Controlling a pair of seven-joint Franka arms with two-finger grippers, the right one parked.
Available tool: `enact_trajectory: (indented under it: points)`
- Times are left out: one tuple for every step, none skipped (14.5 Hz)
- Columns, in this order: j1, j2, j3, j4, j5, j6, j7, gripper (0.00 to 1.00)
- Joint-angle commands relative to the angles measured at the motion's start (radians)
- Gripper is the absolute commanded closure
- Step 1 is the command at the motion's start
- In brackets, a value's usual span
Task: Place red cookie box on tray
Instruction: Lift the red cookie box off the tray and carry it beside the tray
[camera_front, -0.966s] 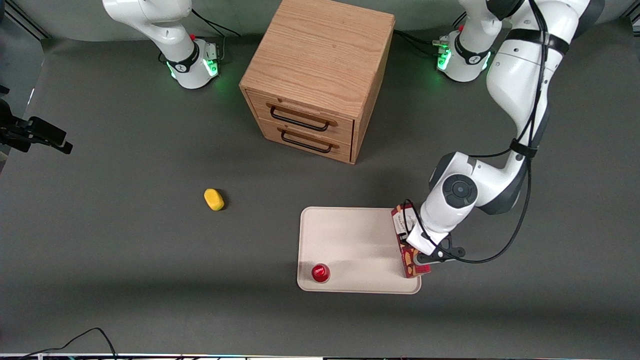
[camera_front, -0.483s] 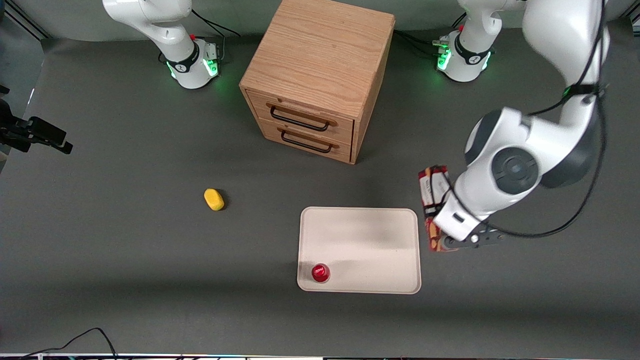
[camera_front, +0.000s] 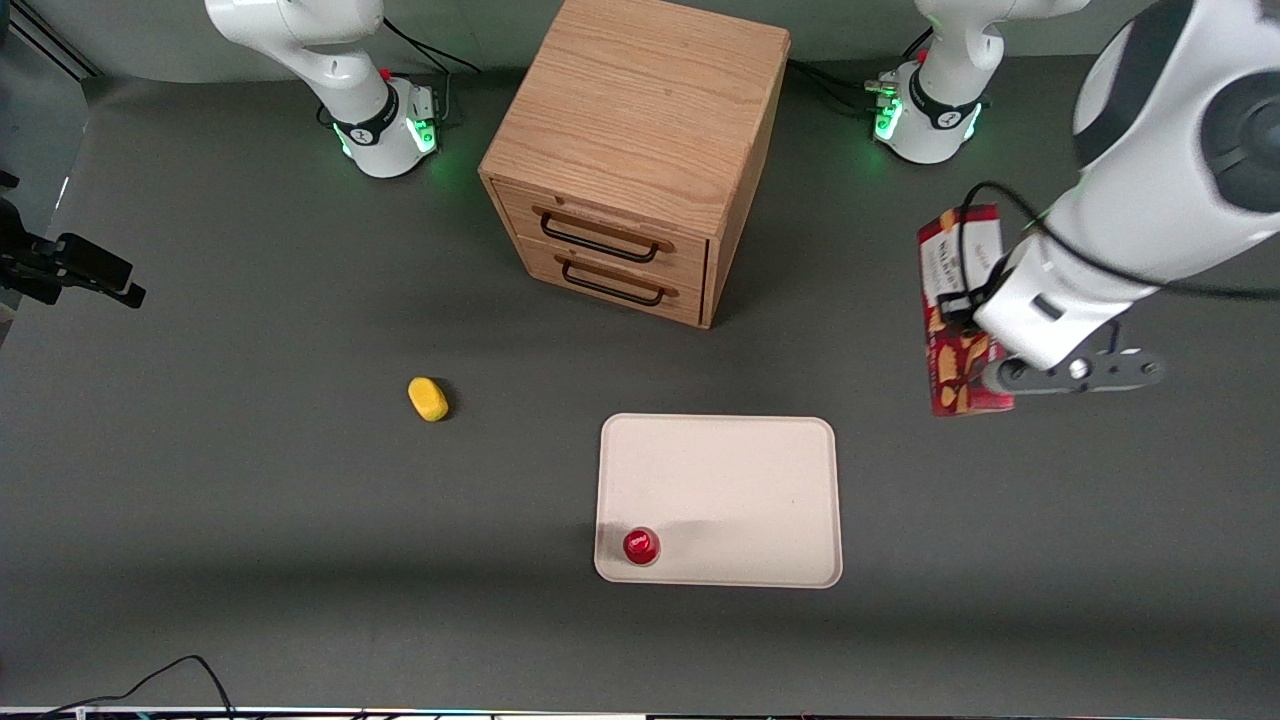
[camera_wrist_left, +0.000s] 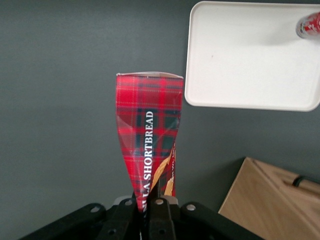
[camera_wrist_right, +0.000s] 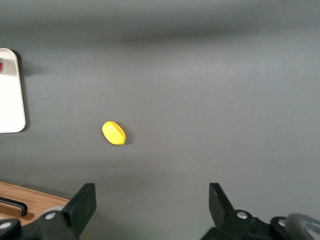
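1. Clamped tight on the red cookie box (camera_front: 955, 325), the claw (camera_front: 985, 375) hangs in the air toward the working arm's end of the dark grey surface (camera_front: 250, 500).
2. From the wrist camera, the claw (camera_wrist_left: 150, 220) pinches the box (camera_wrist_left: 149, 150) so hard that the carton is creased and narrowed where the fingers meet it.
3. From the front, the box is lifted above the surface, with its white label end farther from the front camera and its biscuit pictures nearer.
4. White lettering reading "SHORTBREAD" runs along the tartan side seen from the wrist.
5. A cream tray (camera_front: 720, 480) lies flat on the surface, nearer the front camera than the box and apart from it sideways; the box is not over it or touching it.
6. One small round red cap-like object (camera_front: 641, 546) stands on the tray, at the corner near the front camera and toward the parked arm's end.
7. One wooden cabinet with two drawers (camera_front: 630, 160) stands farther from the front camera than the tray, its black handles facing the camera.
8. One small yellow oval object (camera_front: 429, 398) lies on the surface, well apart from the tray, toward the parked arm's end.
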Motion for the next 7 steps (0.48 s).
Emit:
enact_trajectory:
  points:
    - [0.118,-0.089,-0.001,-0.082,-0.05,-0.015,0.155,1.0]
    - [0.146,-0.133,-0.001,-0.138,-0.05,0.002,0.198,1.0]
    - [0.158,-0.172,0.002,-0.195,-0.05,0.026,0.229,1.0]
    - [0.185,-0.22,0.002,-0.266,-0.05,0.058,0.248,1.0]
    - [0.206,-0.271,0.002,-0.348,-0.053,0.101,0.254,1.0]
    - [0.216,-0.319,0.009,-0.436,-0.064,0.152,0.255,1.0]
    - [0.226,-0.362,0.032,-0.516,-0.072,0.202,0.263,1.0]
